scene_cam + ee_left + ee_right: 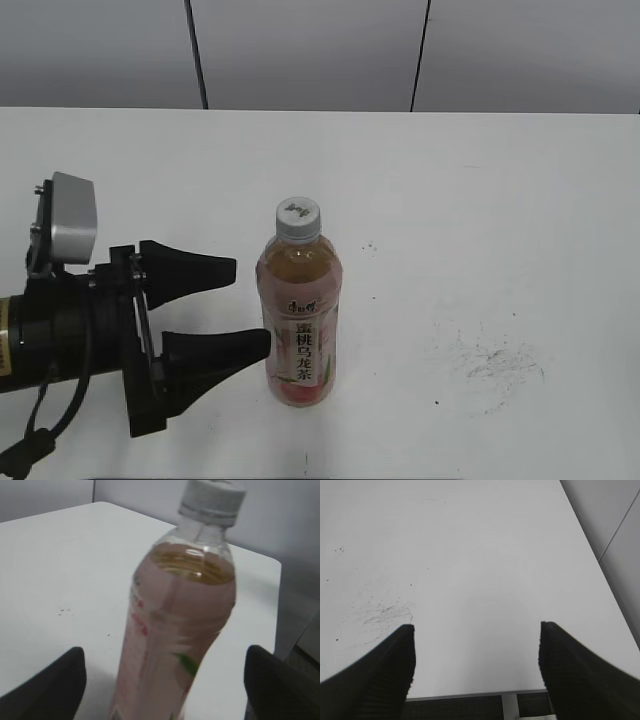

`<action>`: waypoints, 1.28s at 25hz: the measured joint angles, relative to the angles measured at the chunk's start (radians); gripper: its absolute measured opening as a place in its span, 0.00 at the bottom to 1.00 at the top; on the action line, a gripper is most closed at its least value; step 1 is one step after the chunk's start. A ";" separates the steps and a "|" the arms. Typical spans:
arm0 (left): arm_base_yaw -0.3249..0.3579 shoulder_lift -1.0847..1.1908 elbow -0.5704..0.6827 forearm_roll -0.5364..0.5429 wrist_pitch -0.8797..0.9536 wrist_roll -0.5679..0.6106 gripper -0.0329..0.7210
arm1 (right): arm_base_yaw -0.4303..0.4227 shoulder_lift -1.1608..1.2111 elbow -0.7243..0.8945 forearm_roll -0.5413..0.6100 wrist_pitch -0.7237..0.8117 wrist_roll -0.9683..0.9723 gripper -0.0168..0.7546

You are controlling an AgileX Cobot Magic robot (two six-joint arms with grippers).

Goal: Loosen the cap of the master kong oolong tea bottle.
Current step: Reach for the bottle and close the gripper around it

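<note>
The master kong oolong tea bottle (300, 325) stands upright on the white table, its pink-and-white label facing the exterior view. Its light grey-white cap (298, 217) is on the neck. My left gripper (252, 308) is open, at the bottle's left side, fingertips just short of its body. In the left wrist view the bottle (175, 630) fills the middle between the two open fingers (165, 680), with the cap (212, 501) at the top. My right gripper (476, 655) is open and empty over bare table near the front edge; it does not show in the exterior view.
The white table (480, 200) has a patch of dark scuff marks (500, 362) right of the bottle, also in the right wrist view (382, 612). A grey panelled wall stands behind the table. The table's front edge (470, 695) lies under the right gripper.
</note>
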 joint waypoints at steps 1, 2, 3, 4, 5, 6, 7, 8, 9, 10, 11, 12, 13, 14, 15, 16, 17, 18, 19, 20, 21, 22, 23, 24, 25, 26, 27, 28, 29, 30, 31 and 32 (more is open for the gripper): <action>-0.022 0.000 -0.001 -0.012 0.000 0.011 0.81 | 0.000 0.000 0.000 0.000 0.000 0.000 0.77; -0.039 0.000 -0.001 -0.030 -0.001 0.025 0.81 | 0.000 0.000 0.000 0.000 0.000 0.000 0.77; -0.056 0.000 -0.002 -0.054 -0.001 0.042 0.81 | 0.000 0.000 0.000 0.000 0.000 0.000 0.77; -0.068 0.000 -0.002 -0.081 -0.002 0.057 0.81 | 0.000 0.000 0.000 0.000 0.000 0.000 0.77; -0.077 0.000 -0.002 -0.102 -0.002 0.069 0.81 | 0.000 0.000 0.000 0.000 0.000 0.000 0.77; -0.082 0.000 -0.002 -0.126 -0.002 0.077 0.82 | 0.000 0.000 0.000 0.000 0.000 0.000 0.77; -0.085 0.000 -0.003 -0.143 -0.002 0.084 0.82 | 0.000 0.000 0.000 0.000 0.000 0.000 0.77; -0.087 0.000 -0.007 -0.151 -0.002 0.086 0.82 | 0.000 0.000 0.000 0.000 0.000 0.000 0.77; -0.088 0.000 -0.015 -0.152 -0.002 0.087 0.82 | 0.000 0.000 0.000 0.000 0.000 0.000 0.77; -0.088 0.004 -0.024 -0.151 -0.003 0.091 0.82 | 0.000 0.000 0.000 0.000 0.000 0.000 0.77; -0.088 0.010 -0.037 -0.147 -0.004 0.092 0.82 | 0.000 0.000 0.000 0.000 0.000 0.000 0.77; -0.088 0.015 -0.050 -0.145 -0.005 0.092 0.82 | 0.000 0.000 0.000 0.000 0.000 0.000 0.77; -0.088 0.022 -0.061 -0.143 -0.005 0.093 0.82 | 0.000 0.000 0.000 0.000 0.000 0.000 0.77; -0.088 0.029 -0.070 -0.137 -0.006 0.094 0.82 | 0.000 0.000 0.000 0.000 0.000 0.000 0.77; -0.088 0.036 -0.077 -0.132 -0.008 0.094 0.82 | 0.000 0.000 0.000 0.000 0.000 0.000 0.77; -0.088 0.041 -0.084 -0.128 -0.008 0.094 0.82 | 0.000 0.000 0.000 0.000 0.000 0.000 0.77; -0.088 0.046 -0.090 -0.120 -0.008 0.094 0.82 | 0.000 0.000 0.000 0.000 0.000 0.000 0.77; -0.090 0.052 -0.095 -0.113 -0.008 0.094 0.82 | 0.000 0.000 0.000 0.000 0.000 0.000 0.77; -0.093 0.056 -0.102 -0.110 -0.008 0.094 0.82 | 0.000 0.000 0.000 0.000 0.000 0.000 0.77; -0.099 0.060 -0.108 -0.109 -0.008 0.094 0.82 | 0.000 0.000 0.000 0.000 0.000 0.000 0.77; -0.107 0.064 -0.113 -0.108 -0.007 0.094 0.82 | 0.000 0.000 0.000 0.000 0.000 0.000 0.77; -0.116 0.065 -0.117 -0.107 -0.006 0.094 0.82 | 0.000 0.000 0.000 0.000 0.000 0.000 0.77; -0.127 0.065 -0.121 -0.108 -0.006 0.094 0.82 | 0.000 0.000 0.000 0.000 0.000 0.000 0.77; -0.135 0.065 -0.124 -0.111 -0.007 0.094 0.82 | 0.000 0.000 0.000 0.000 0.000 0.000 0.77; -0.144 0.065 -0.127 -0.111 -0.006 0.094 0.82 | 0.000 0.000 0.000 0.000 0.000 0.000 0.77; -0.152 0.065 -0.131 -0.114 -0.006 0.094 0.82 | 0.000 0.000 0.000 0.000 0.000 0.000 0.77; -0.156 0.065 -0.133 -0.116 -0.007 0.094 0.82 | 0.000 0.000 0.000 0.000 0.000 0.000 0.77; -0.160 0.065 -0.135 -0.116 -0.006 0.094 0.82 | 0.000 0.000 0.000 0.000 0.000 0.000 0.77; -0.160 0.065 -0.141 -0.116 -0.006 0.094 0.82 | 0.000 0.000 0.000 0.000 0.000 0.000 0.77; -0.160 0.065 -0.147 -0.116 -0.006 0.094 0.82 | 0.000 0.000 0.000 0.000 0.000 0.000 0.77; -0.160 0.069 -0.155 -0.119 -0.006 0.094 0.82 | 0.000 0.000 0.000 0.000 0.000 0.000 0.77; -0.163 0.078 -0.164 -0.120 -0.007 0.094 0.82 | 0.000 0.000 0.000 0.000 0.000 0.000 0.77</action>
